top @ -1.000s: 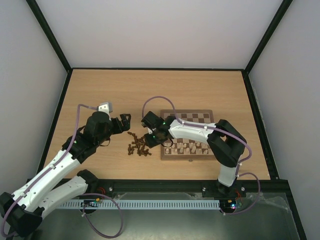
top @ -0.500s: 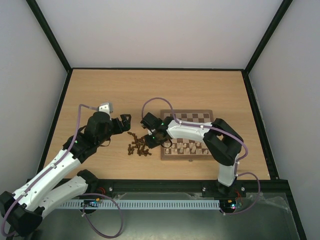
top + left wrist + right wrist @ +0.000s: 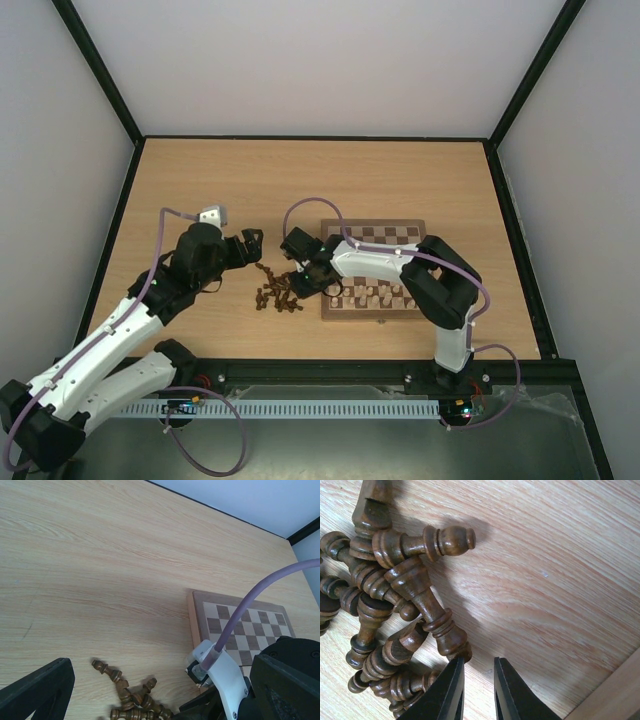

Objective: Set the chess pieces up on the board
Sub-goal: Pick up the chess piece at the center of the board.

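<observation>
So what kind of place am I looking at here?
Probably a robot test cell in a lab: a wooden table walled by plain white panels, two arms bolted at its near edge, and a chessboard beside loose dark chess pieces.

A robotics lab test cell. A light wood-grain surface (image 3: 400, 175) is boxed in by plain pale walls (image 3: 300, 60) with black frame bars (image 3: 100, 70). Two white-and-black arms are bolted along a metal rail (image 3: 320, 408).

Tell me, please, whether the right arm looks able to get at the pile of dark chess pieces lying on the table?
Probably yes: the right tool hangs right beside the dark chess pieces, with nothing between them.
</observation>
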Robot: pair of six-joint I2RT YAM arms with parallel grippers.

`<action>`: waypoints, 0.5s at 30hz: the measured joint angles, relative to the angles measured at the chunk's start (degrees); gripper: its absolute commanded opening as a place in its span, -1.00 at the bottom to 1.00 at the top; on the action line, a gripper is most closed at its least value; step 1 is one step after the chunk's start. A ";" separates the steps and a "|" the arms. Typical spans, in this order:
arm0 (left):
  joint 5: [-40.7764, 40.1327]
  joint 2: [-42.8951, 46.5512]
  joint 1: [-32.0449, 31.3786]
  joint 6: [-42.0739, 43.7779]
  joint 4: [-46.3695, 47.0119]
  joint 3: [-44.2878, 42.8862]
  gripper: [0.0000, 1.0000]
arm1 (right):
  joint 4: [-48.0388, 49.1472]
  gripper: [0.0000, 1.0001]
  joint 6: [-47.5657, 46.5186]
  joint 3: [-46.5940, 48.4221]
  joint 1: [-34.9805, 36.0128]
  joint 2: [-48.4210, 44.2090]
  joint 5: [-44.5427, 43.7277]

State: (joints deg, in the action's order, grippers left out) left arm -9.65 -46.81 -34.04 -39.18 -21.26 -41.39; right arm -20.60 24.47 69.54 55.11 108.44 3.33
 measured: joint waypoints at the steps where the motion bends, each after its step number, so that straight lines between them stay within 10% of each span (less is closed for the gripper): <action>1: 0.00 -0.09 0.00 -0.02 0.04 0.00 0.99 | 0.00 -0.61 -0.02 0.00 0.00 0.07 0.02; 15: 0.00 -0.33 0.00 0.00 0.39 0.00 0.99 | 0.11 -0.52 -0.02 0.02 0.00 0.63 0.02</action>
State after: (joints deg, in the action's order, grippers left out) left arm -9.65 -47.13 -34.04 -39.18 -20.86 -41.39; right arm -20.49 24.45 69.56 55.11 109.08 3.36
